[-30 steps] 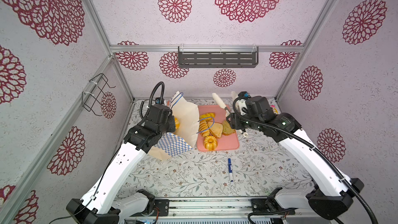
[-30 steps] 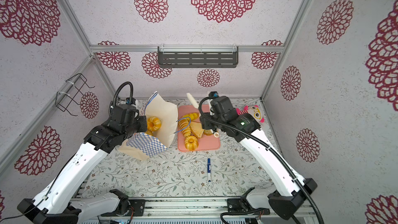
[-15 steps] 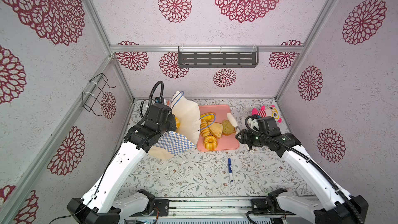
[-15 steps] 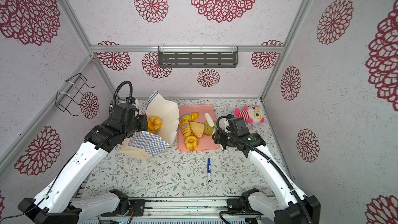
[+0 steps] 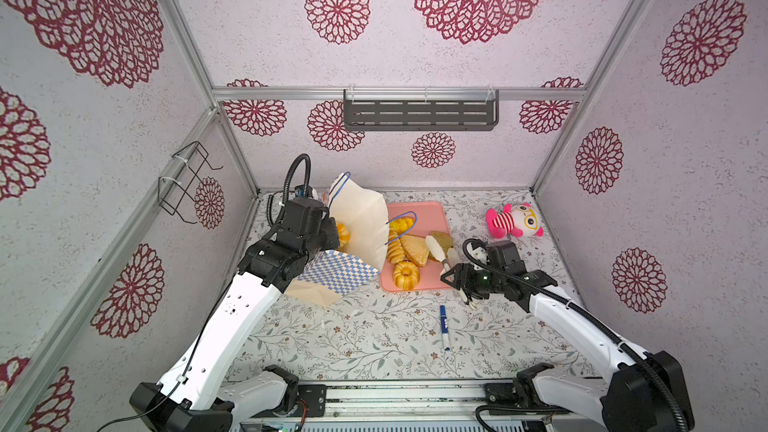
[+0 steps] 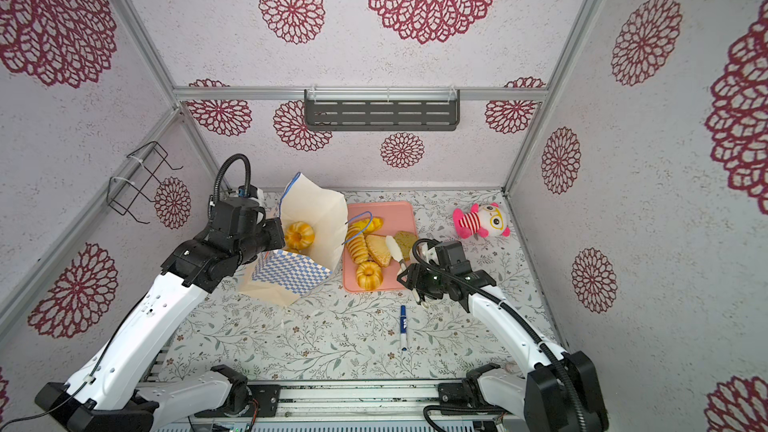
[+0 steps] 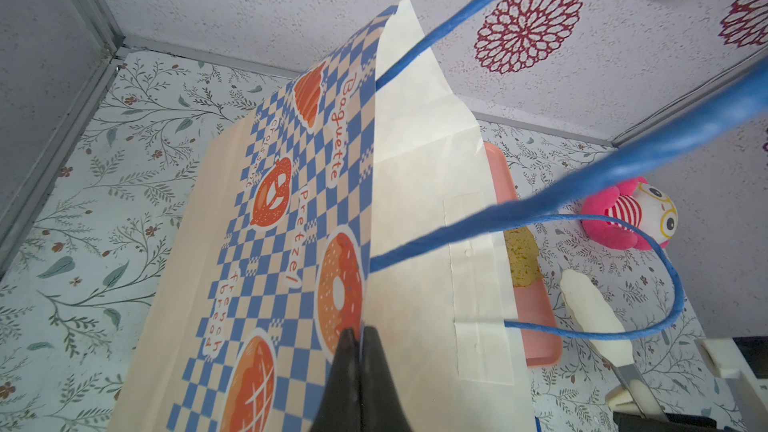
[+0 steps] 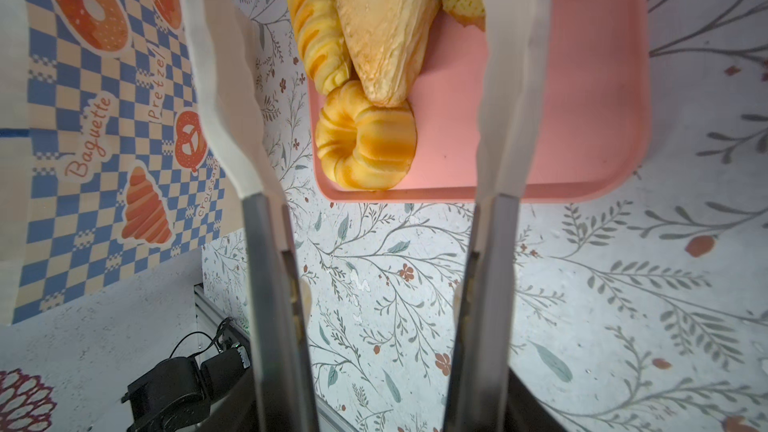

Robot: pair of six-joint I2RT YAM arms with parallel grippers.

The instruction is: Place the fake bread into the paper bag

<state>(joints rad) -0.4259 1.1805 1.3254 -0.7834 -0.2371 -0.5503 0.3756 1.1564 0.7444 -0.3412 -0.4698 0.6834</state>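
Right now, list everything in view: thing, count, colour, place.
paper bag: one, cream with blue-and-white checks, left of the tray, mouth open
bagged ring cake: one seen, golden, inside the bag
ridged loaf: one, yellow, on the tray
triangular pie: one, golden, on the tray
tray ring cake: one, golden, tray's near end
bun: one, brownish, on the tray
yellow pastry: one, behind the bag's handle
tray: one, pink, centre
plush toy: one, pink striped, far right
marker: one, blue-white, before the tray
tongs: one, metal, white tips
wall shelf: one, dark grey, back wall
wire rack: one, black, left wall
left hand: pinching the bag's rim
right hand: holding the tongs
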